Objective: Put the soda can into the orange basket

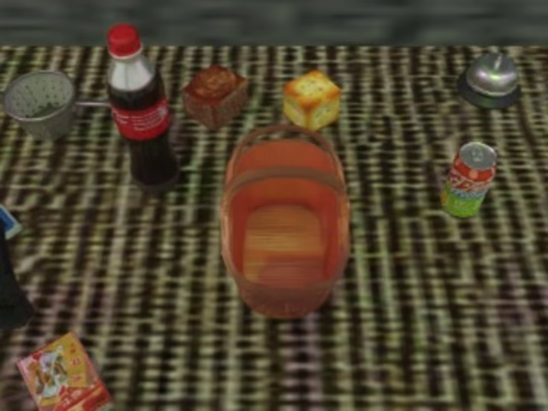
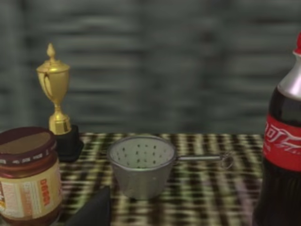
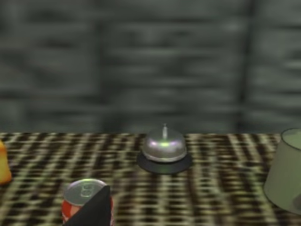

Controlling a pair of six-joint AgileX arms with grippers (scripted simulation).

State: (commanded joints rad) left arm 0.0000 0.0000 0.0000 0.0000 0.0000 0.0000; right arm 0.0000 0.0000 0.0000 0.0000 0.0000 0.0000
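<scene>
The soda can (image 1: 468, 180) stands upright at the table's right side, with a silver top, red label and lime-green band. The orange basket (image 1: 248, 175) sits at mid-table with its handle arching across; nothing lies on its pale slatted bottom. My right gripper (image 3: 134, 207) is out of the top view. In the right wrist view one dark finger (image 3: 96, 209) shows in front of the can (image 3: 80, 195), apart from it and with nothing held; the gripper is open. My left arm (image 1: 10, 295) stays at the left edge, its gripper (image 2: 191, 207) open and holding nothing.
A cola bottle (image 1: 141, 107), a grey strainer cup (image 1: 38, 103), a brown cake (image 1: 214, 94) and a yellow bread cube (image 1: 312, 98) line the far side. A service bell (image 1: 490, 79) stands beyond the can. A card box (image 1: 62, 375) lies front left. A trophy (image 2: 55, 94) and a jar (image 2: 28, 176) are near the left gripper.
</scene>
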